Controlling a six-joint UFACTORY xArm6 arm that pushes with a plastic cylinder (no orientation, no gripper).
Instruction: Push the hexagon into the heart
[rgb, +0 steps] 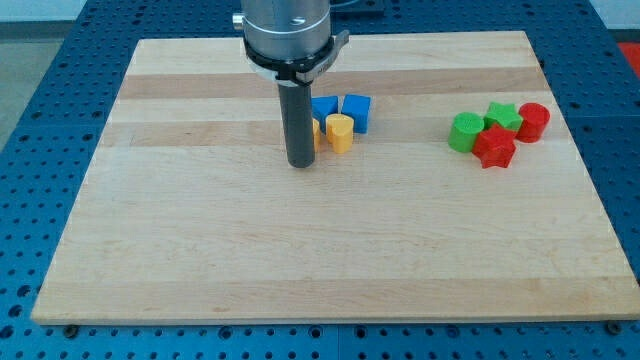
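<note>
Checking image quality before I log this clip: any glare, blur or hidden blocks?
Camera view: even lighting, sharp focus and no glare on the wooden board; soft short shadows only. My tip and its rod partly hide one yellow block, so its shape is unreadable; the yellow block beside it shows clearly.

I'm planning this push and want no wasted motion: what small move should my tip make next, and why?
Probably a short slide toward the view's right. My tip sits just in front of a yellow block that is mostly hidden behind the rod and is likely the hexagon. The yellow heart-like block stands close on its right, so a small nudge should press them together.
</note>
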